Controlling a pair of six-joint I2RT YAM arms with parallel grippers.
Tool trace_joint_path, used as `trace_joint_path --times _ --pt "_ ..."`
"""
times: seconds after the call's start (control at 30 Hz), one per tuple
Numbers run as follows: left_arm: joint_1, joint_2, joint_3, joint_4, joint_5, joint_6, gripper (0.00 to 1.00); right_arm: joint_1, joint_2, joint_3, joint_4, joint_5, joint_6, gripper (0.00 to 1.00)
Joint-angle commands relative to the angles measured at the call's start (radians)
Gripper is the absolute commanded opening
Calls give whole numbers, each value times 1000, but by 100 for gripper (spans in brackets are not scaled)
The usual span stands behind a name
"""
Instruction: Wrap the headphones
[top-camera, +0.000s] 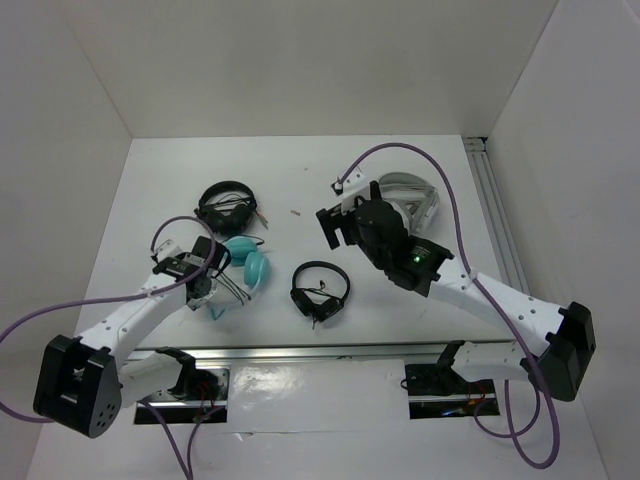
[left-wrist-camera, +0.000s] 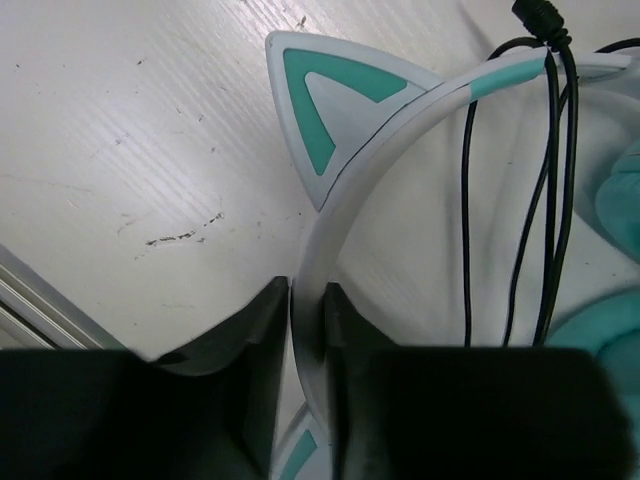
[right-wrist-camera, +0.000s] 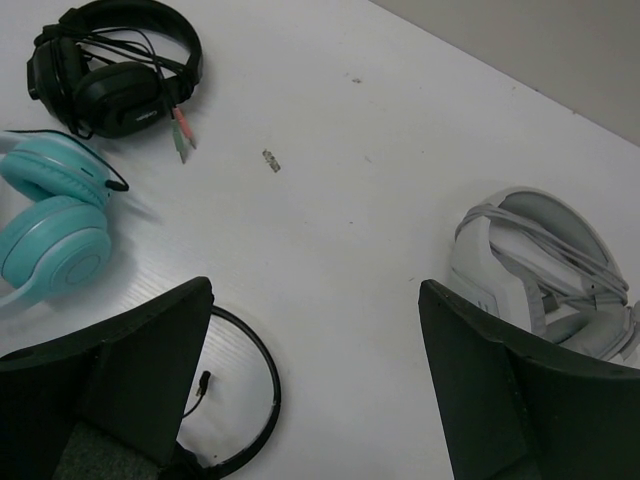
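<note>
The teal headphones (top-camera: 247, 265) lie left of centre; their ear cups also show in the right wrist view (right-wrist-camera: 55, 240). My left gripper (top-camera: 203, 285) is opening around their pale mint headband (left-wrist-camera: 330, 230), just below one cat ear (left-wrist-camera: 320, 100). The thin black cable (left-wrist-camera: 550, 200) crosses the headband in several strands, its plug at the top right. My right gripper (top-camera: 335, 228) is open and empty, above the table between the small black headphones and the grey-white headphones.
Large black headphones (top-camera: 228, 208) lie behind the teal pair. Small black headphones (top-camera: 320, 290) lie at centre front. Grey-white headphones (top-camera: 410, 200) lie at the back right, partly under my right arm. A metal rail (top-camera: 495, 220) runs along the right side.
</note>
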Motion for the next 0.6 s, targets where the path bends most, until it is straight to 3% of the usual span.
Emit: trace_joint_path --times 0.0,0.2,0.23,0.33,0.37,0.43,0.57 --pt "-11 -80 -8 -30 -27 -46 38 18 -17 45 -14 45 -8 91" --pt "-57 -126 -8 -48 -27 -46 50 37 -8 55 -14 65 -8 91" --pt "-57 -138 -8 -74 -27 -66 63 37 -8 55 -14 65 -8 91" --pt "-77 -170 32 -120 -18 -82 75 46 -8 76 -39 74 1 91" --pt "-96 -188 46 -149 -32 -82 81 46 -8 90 -39 88 12 97" --pt "-112 -256 103 -160 -41 -53 100 46 -8 131 -91 109 43 100" --pt "-126 -308 265 -194 -41 141 100 76 -23 246 -271 194 208 100"
